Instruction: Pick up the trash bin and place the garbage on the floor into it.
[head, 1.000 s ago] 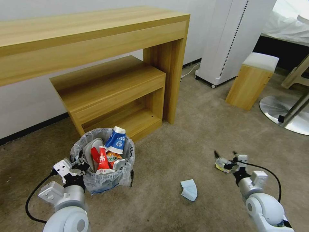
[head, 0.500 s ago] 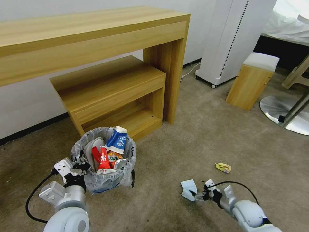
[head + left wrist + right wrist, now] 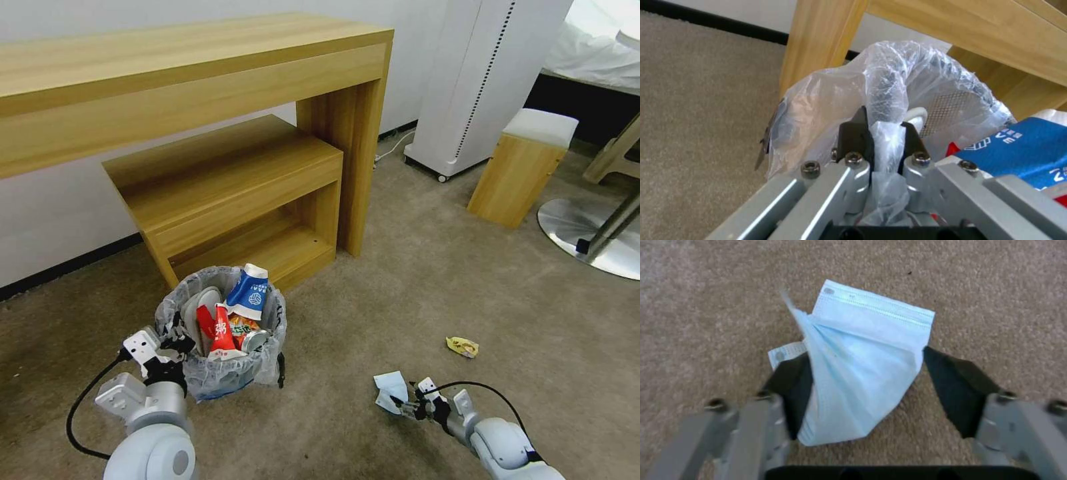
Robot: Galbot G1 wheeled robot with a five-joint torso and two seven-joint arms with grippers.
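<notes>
- Change noted: a second ago my right gripper (image 3: 408,405) was over the yellow wrapper (image 3: 462,346); half a second ago it had already swung across to the pale blue face mask (image 3: 391,391), and it now sits low at that mask. The wrapper lies on the carpet (image 3: 413,287), untouched, well apart from the gripper
- Meaning for the task: the mask looks to be the piece in hand for collection, the wrapper left for later
- Right gripper state: fingers spread, one on each side of the mask (image 3: 862,366); one pad (image 3: 791,383) touches the mask's edge, the other stands just clear. Not yet clamped
- Left gripper (image 3: 884,140): pinched shut on the bagged rim of the trash bin (image 3: 223,370), which has shifted slightly nearer the mask
- Bin contents: already holds cups, a can and wrappers
</notes>
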